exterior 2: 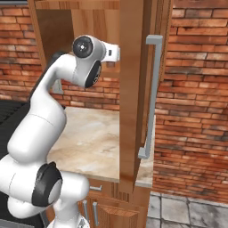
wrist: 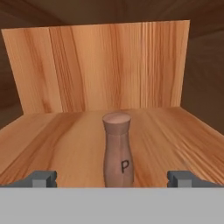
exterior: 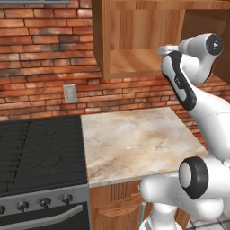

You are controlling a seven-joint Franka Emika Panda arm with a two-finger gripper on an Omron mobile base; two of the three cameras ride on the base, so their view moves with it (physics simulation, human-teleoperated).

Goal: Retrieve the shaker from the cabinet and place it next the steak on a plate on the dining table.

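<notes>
Shaker stands upright on the cabinet shelf, centred between the wide-open, empty gripper fingertips and very near them, so I judge a slightly off-line advance could knock this tall narrow piece over toward the far wall.

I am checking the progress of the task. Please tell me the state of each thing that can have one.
shaker: upright on the cabinet shelf, not gripped
cabinet: open, arm reaching inside
cabinet door: swung open
gripper: open, one fingertip on each side of the shaker
stove: no flame visible
</notes>
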